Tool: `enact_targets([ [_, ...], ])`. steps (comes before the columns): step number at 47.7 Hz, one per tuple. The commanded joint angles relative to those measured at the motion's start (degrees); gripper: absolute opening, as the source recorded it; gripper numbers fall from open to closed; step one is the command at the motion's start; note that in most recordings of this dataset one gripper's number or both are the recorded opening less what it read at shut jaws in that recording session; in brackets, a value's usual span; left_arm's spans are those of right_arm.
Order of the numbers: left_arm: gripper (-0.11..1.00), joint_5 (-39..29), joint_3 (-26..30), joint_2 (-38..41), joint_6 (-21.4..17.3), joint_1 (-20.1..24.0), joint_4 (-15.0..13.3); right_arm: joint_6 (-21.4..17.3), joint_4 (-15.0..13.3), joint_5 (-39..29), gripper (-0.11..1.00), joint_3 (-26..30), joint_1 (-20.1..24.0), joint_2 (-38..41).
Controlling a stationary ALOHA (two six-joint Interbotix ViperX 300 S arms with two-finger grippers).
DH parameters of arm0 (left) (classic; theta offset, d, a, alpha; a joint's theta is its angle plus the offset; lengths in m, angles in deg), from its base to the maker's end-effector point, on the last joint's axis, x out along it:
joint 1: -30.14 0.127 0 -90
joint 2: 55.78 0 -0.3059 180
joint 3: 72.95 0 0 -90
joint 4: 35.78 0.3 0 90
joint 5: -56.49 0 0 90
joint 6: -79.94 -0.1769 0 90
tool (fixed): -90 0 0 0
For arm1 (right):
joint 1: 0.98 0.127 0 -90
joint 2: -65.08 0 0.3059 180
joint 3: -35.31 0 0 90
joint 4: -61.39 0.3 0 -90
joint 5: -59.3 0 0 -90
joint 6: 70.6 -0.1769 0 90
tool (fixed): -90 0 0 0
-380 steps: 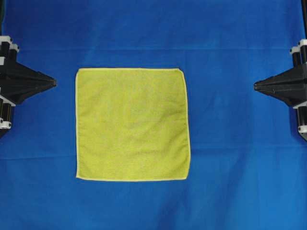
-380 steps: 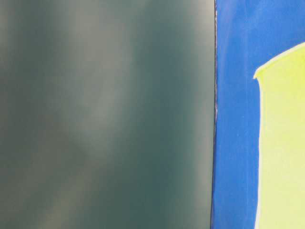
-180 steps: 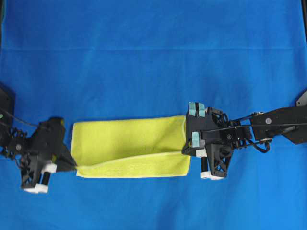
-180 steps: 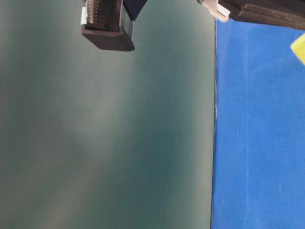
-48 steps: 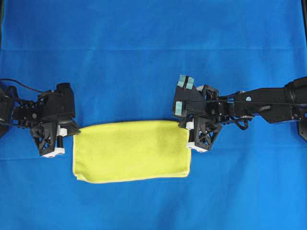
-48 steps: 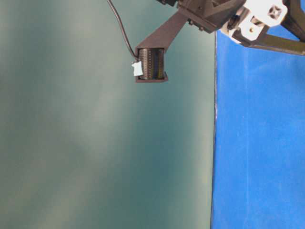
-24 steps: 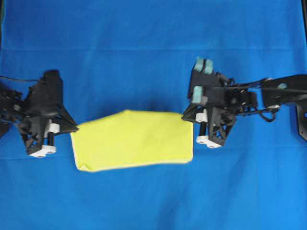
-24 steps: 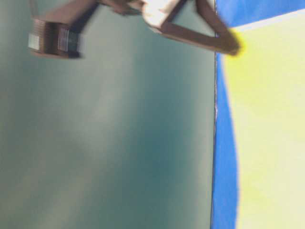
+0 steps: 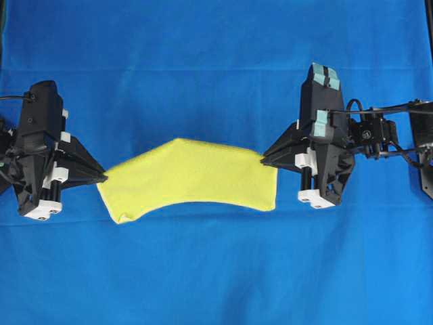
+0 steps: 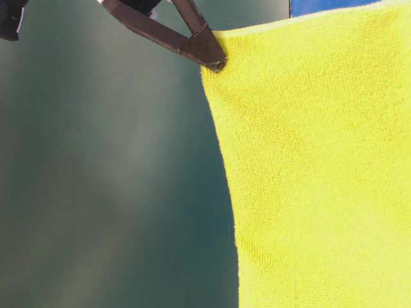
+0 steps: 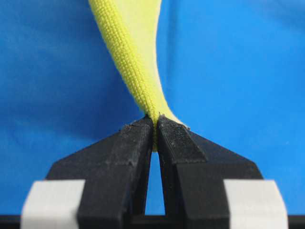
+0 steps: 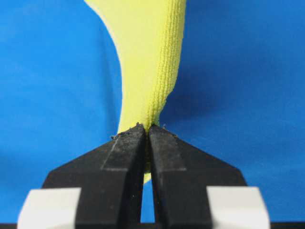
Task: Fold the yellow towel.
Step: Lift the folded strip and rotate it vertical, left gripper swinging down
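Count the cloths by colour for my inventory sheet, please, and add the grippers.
Yellow towel: 1
Blue cloth: 1
Grippers: 2, the left gripper and the right gripper, each shut on an end of the towel
Total: 4

From here the right end effector (image 12: 146, 128) fills the bottom of the view, its two black fingers (image 12: 114, 162) pressed together at the tips with only a thin slit between them lower down. Pinched right at those tips is the yellow towel (image 12: 150, 62), its folded, nubby edge rising straight up from the grip and widening toward the top left, where a paler hem shows. Behind it lies the blue cloth (image 12: 243, 95), slightly out of focus, with a soft shadow just right of the towel.
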Motion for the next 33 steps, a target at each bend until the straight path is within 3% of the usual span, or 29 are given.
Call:
enact_targets([
  [1, 0.03, 1.5, 1.1, 0.1, -0.1, -0.3, 0.2, -0.1, -0.4, 0.6, 0.02, 0.5, -0.8, -1.0],
  [8, 0.03, 6.3, 1.8, 2.2, -0.4, -1.7, 0.2, -0.1, -0.4, 0.6, 0.02, -1.0, -5.0, -1.0],
  [14, 0.03, 11.5, 4.0, 6.8, -2.5, -3.3, 0.2, -0.1, -0.6, 1.0, 0.02, -2.5, -11.2, -1.0],
  [23, 0.03, 15.2, 12.6, 17.9, -9.8, -5.5, 0.2, 0.1, -3.5, 4.7, 0.02, -1.7, -19.0, -0.2],
  [33, 0.03, 15.6, 22.6, 27.2, -17.2, -7.6, 0.2, 0.8, -7.5, 8.3, 0.02, 1.5, -24.0, 2.5],
])
